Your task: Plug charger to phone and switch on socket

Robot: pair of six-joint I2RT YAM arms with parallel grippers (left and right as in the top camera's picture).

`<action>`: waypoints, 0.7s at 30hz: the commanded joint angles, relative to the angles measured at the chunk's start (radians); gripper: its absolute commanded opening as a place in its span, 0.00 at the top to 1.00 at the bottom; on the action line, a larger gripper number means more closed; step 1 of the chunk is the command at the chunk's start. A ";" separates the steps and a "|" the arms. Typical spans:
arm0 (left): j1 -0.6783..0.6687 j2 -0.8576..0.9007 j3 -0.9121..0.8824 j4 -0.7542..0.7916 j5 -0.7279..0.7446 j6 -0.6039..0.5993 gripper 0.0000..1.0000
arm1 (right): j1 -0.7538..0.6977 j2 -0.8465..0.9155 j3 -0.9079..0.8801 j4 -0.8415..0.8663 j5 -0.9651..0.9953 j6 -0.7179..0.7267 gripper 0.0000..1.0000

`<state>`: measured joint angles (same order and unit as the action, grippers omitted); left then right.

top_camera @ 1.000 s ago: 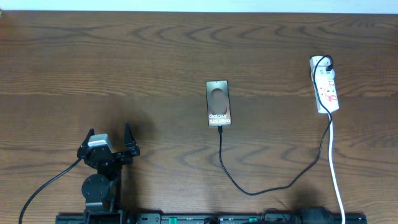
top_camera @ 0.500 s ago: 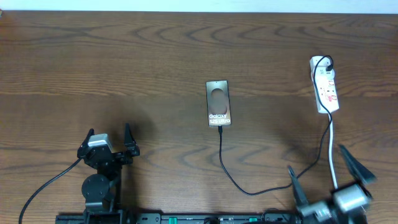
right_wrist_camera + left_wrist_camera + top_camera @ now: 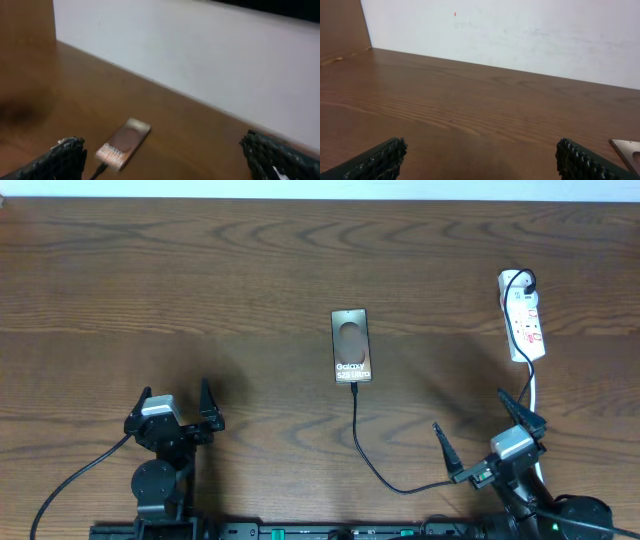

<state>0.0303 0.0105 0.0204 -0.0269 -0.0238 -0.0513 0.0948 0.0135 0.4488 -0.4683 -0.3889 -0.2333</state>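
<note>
As seen from overhead, with 12 o'clock taken as the far edge, a brown wooden table [image 3: 200, 270] was backed by a white wall [image 3: 520, 35], and a thick white cord [image 3: 533, 385] was run from the socket [image 3: 523, 320] toward 6 o'clock. The charger [image 3: 364, 452] was looped from a black plug [image 3: 527, 280] at the socket's 12 o'clock end, down beside that cord, round and up to the phone [image 3: 352, 346], whose 6 o'clock edge was touched by its tip; whether it was seated could not be told. Part of the charger and cord was covered by the right arm [image 3: 515, 470], and only bare wood was seen between each gripper and the phone

Compared with one second before, when no right arm was seen from overhead, the right gripper [image 3: 470, 412] had been brought in from the 5 o'clock corner; the left gripper [image 3: 176, 388], phone, charger and socket were found unmoved

Both grippers were held with fingers wide apart and nothing between them. The phone was placed at about 10 o'clock from the right gripper and between 2 and 3 o'clock from the left, well apart from both; the socket was found near the right gripper, at 1 o'clock
</note>
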 commanded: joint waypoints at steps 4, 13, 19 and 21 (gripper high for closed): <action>0.004 -0.006 -0.016 -0.043 -0.010 0.006 0.03 | 0.000 -0.005 -0.003 0.140 -0.003 -0.116 0.01; 0.004 -0.006 -0.016 -0.043 -0.010 0.006 0.03 | 0.000 -0.008 -0.013 0.176 -0.007 -0.116 0.01; 0.004 -0.006 -0.016 -0.043 -0.010 0.006 0.03 | 0.000 -0.008 -0.095 0.294 -0.047 -0.127 0.01; 0.004 -0.006 -0.016 -0.044 -0.010 0.006 0.03 | -0.002 -0.008 -0.128 0.327 -0.044 -0.131 0.01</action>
<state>0.0303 0.0105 0.0204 -0.0269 -0.0238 -0.0513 0.0948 0.0120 0.3618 -0.1692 -0.4198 -0.3454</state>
